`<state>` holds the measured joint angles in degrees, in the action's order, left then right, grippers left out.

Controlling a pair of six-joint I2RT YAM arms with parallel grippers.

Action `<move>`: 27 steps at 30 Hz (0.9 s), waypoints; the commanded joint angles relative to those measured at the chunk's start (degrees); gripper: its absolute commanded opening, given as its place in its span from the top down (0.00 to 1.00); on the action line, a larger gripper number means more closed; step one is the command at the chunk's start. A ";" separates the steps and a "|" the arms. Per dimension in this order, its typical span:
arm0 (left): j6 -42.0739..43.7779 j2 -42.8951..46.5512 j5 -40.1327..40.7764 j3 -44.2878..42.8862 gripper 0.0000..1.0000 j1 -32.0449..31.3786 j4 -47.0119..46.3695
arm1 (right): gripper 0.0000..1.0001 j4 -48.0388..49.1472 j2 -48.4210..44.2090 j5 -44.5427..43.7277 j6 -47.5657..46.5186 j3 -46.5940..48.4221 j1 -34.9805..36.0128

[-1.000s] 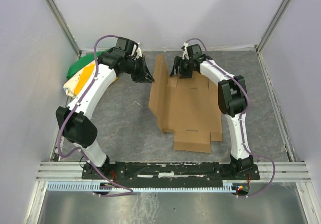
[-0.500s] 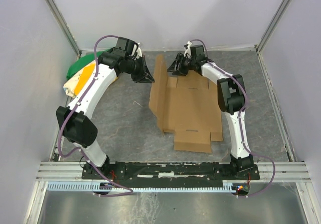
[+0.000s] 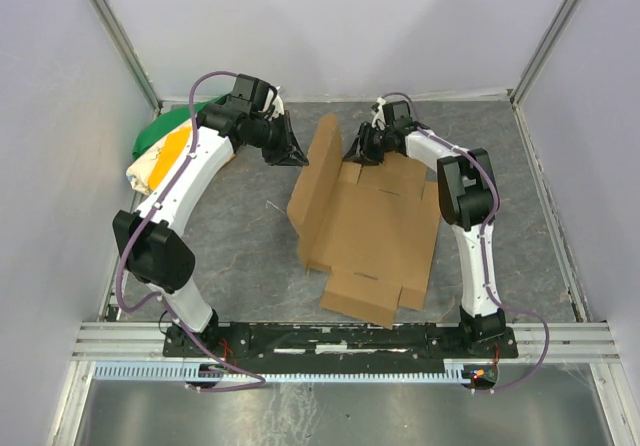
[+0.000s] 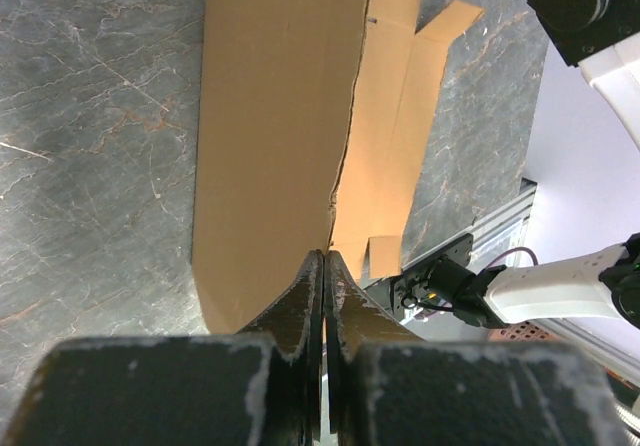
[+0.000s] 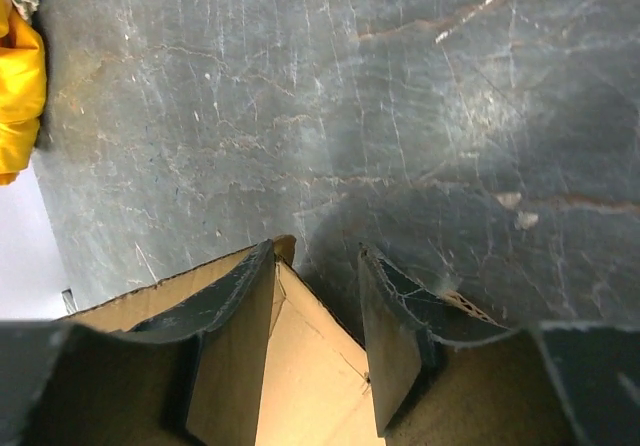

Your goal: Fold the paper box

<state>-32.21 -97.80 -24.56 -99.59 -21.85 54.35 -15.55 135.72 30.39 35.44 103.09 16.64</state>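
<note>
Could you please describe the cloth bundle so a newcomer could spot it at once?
On the grey table, look to the far left corner, beside the left arm. The bundle lies there by the wall: soft, green, yellow and white, unlike the stiff brown cardboard mid-table.

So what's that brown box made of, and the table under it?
The paper box looks like brown cardboard, matte, with pressed creases and cut flaps. The table looks like grey stone or a stone-print mat, with pale veins; I can't tell which.
</note>
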 commanded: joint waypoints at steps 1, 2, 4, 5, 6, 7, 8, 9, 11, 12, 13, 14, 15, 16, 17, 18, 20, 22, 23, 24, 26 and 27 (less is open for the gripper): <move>1.18 -0.03 -0.97 -2.10 0.97 -0.05 -0.69 | 0.54 -4.46 -5.23 -1.61 -3.10 -1.80 0.47; 1.18 -0.02 -0.99 -2.10 0.97 0.03 -0.71 | 0.55 -4.29 -6.11 -1.68 -3.22 -2.80 0.49; 1.18 -0.07 -0.93 -2.10 0.97 -0.04 -0.74 | 0.55 -4.03 -8.20 -1.92 -3.51 -4.91 0.49; 1.18 -0.15 -0.93 -2.18 0.97 -0.03 -0.78 | 0.56 -3.89 -9.43 -2.10 -3.61 -5.94 0.49; 1.18 -0.31 -0.98 -2.31 0.97 0.02 -0.87 | 0.56 -4.00 -10.43 -2.03 -3.70 -6.92 0.47; 1.11 -0.33 -1.07 -2.42 0.97 -0.02 -1.01 | 0.57 -4.32 -11.57 -1.83 -3.81 -7.83 0.47; 1.03 -0.46 -1.06 -2.56 0.97 -0.01 -1.20 | 0.57 -4.83 -12.66 -1.59 -4.07 -8.61 0.57; 0.93 -0.65 -1.13 -2.93 0.97 -0.04 -1.34 | 0.58 -5.05 -13.77 -1.33 -4.26 -9.76 0.53; 0.76 -1.38 -1.23 -3.86 0.97 -0.02 -1.52 | 0.58 -4.53 -16.62 -1.29 -4.61 -12.70 0.65; 0.78 -1.89 -1.35 -4.54 0.97 -0.01 -1.61 | 0.58 -4.37 -18.08 -1.42 -4.75 -14.18 0.67; 0.75 -2.37 -1.45 -5.31 0.97 -0.04 -1.61 | 0.58 -4.51 -19.63 -1.39 -5.01 -15.26 0.79; 0.74 -2.92 -1.58 -6.11 0.97 -0.02 -1.61 | 0.59 -5.09 -20.39 -1.61 -5.46 -16.27 0.91; 0.70 -3.45 -1.81 -6.90 0.97 -0.04 -1.66 | 0.59 -6.04 -20.89 -1.88 -6.11 -16.69 1.12; 0.59 -3.98 -2.08 -7.78 0.97 0.01 -1.62 | 0.59 -7.10 -21.27 -2.30 -6.87 -16.96 1.52; 0.53 -4.54 -2.33 -8.58 0.97 -0.03 -1.73 | 0.60 -8.33 -21.48 -3.25 -7.93 -17.08 2.18; 0.36 -4.89 -2.68 -9.24 0.97 -0.04 -1.98 | 0.60 -10.09 -21.54 -4.82 -9.22 -16.88 2.99; 0.23 -5.54 -3.18 -10.27 0.97 -0.04 -2.24 | 0.60 -13.45 -21.68 -8.51 -12.55 -16.23 4.52; 0.32 -6.04 -3.35 -11.02 0.97 -0.04 -2.29 | 0.59 -14.48 -22.23 -12.42 -13.13 -16.68 5.49; 0.38 -6.23 -3.39 -11.15 0.97 -0.02 -2.24 | 0.58 -14.04 -22.83 -14.01 -12.99 -17.33 5.59; 0.49 -6.38 -3.46 -11.17 0.97 0.01 -2.27 | 0.58 -12.87 -23.53 -14.97 -12.72 -18.30 5.58; 1.06 -6.52 -3.57 -10.78 0.97 -0.01 -2.28 | 0.56 -11.85 -24.68 -16.88 -12.58 -18.92 5.63; 1.43 -6.38 -3.46 -10.25 0.97 -0.02 -2.28 | 0.56 -11.99 -25.16 -17.53 -12.54 -18.66 5.51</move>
<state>-32.23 -104.40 -25.71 -107.98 -21.85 53.67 -27.33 115.48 19.11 24.86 84.79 22.48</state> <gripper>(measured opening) 0.029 0.433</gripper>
